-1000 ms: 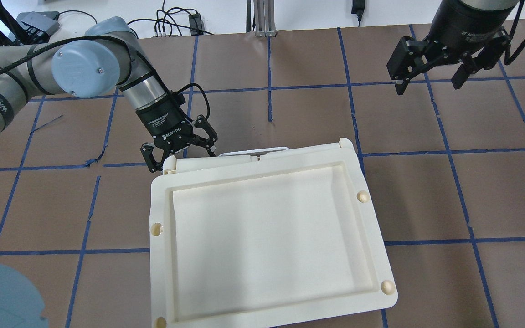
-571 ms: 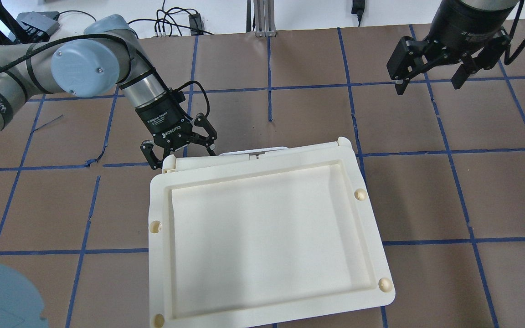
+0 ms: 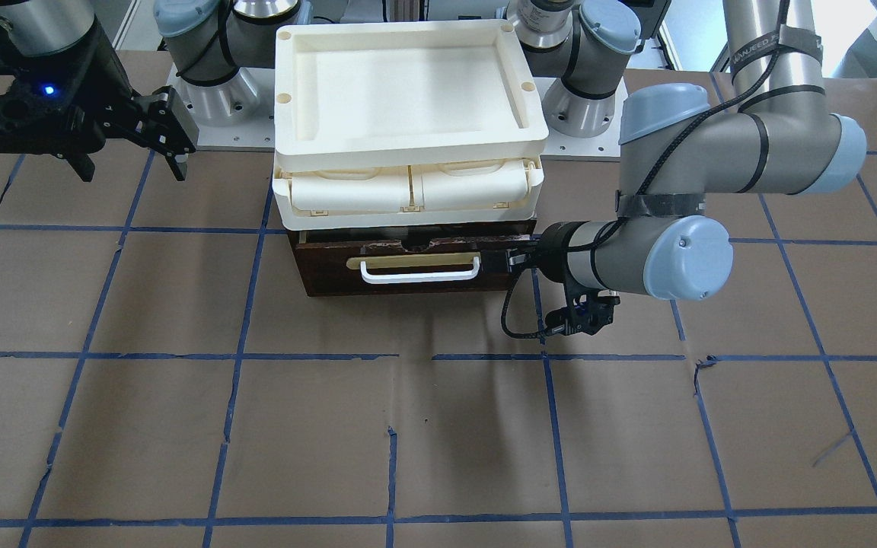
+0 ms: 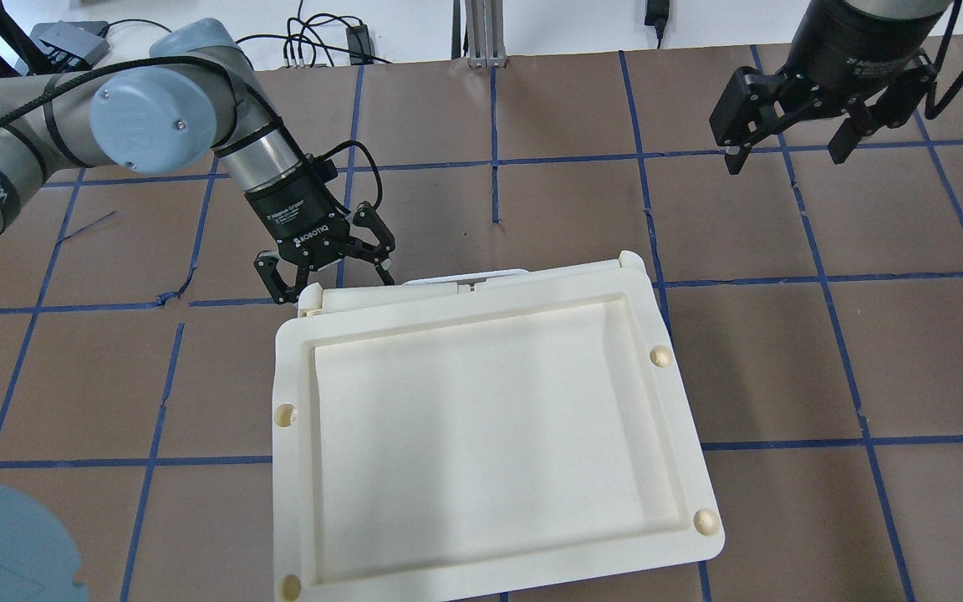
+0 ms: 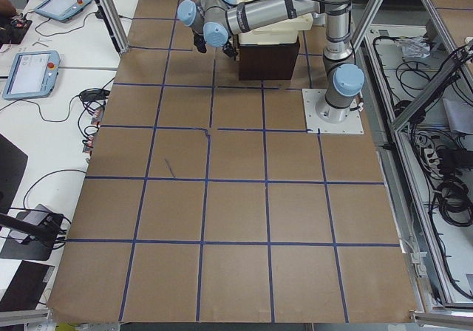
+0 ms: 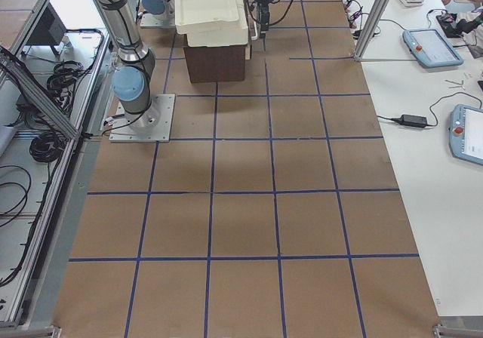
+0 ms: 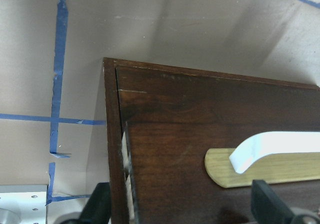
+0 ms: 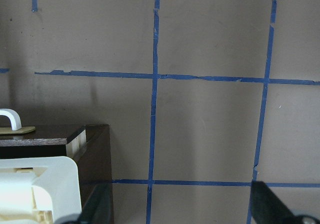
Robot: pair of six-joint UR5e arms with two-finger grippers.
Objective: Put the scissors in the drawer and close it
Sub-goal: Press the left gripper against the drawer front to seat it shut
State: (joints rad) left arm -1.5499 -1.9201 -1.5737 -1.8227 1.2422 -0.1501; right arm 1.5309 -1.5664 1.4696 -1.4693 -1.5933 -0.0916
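The drawer [image 3: 408,268] has a dark brown front, a brass plate and a white bar handle [image 3: 419,272]. It sits slightly open under the cream trays. In the left wrist view a thin pale strip shows at the side edge of the drawer [image 7: 200,129]. The scissors are not in view. My left gripper [image 4: 327,272] is open and empty, just in front of the drawer's left front corner; its fingers [image 7: 97,204] straddle that corner. My right gripper [image 4: 785,155] is open and empty, raised well off to the right. It also shows in the front view [image 3: 130,164].
Cream plastic trays [image 4: 298,368] stack on top of the drawer unit and hide it from above. The brown table [image 3: 408,426] has a blue tape grid. The arm bases [image 3: 202,99] stand behind the unit. A black cable [image 3: 511,320] loops at my left wrist.
My left gripper has drawn back slightly from the drawer front, farther out over the table. The tray stack has shifted a touch to the left. The right arm has not moved.
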